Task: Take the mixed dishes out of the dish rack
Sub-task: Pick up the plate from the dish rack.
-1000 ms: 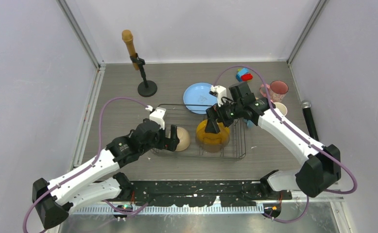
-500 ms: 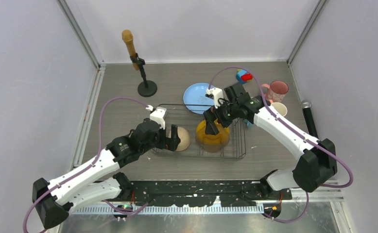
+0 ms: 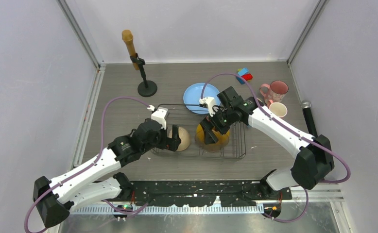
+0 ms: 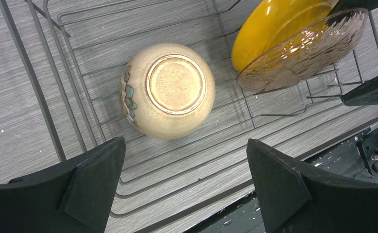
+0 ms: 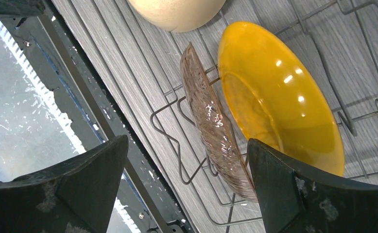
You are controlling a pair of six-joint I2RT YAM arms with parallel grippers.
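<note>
The dish rack [image 3: 240,145] sits mid-table, its wires [image 4: 34,87] showing in the left wrist view. Inside it a beige bowl [image 3: 183,139] [image 4: 167,90] lies upside down. To its right a yellow plate [image 3: 215,138] [image 5: 279,97] leans in the dividers against a clear pinkish ribbed plate [image 4: 303,51] [image 5: 211,121]. My left gripper [image 3: 173,141] [image 4: 184,160] hangs open at the bowl's left edge, touching nothing. My right gripper [image 3: 210,130] [image 5: 187,150] is open over the plates, the ribbed plate's lower rim close to its right finger. A light-blue plate [image 3: 196,94] lies on the table behind the rack.
A pink mug [image 3: 277,90] and a pale mug [image 3: 278,110] stand at the right. A red-blue toy block [image 3: 245,74] lies at the back. A stand with a brown microphone [image 3: 137,63] is back left; a dark microphone [image 3: 309,119] lies far right.
My right arm has edged nearer and turned a little, still over the yellow plate. The left arm has barely shifted. Both grippers stay open.
</note>
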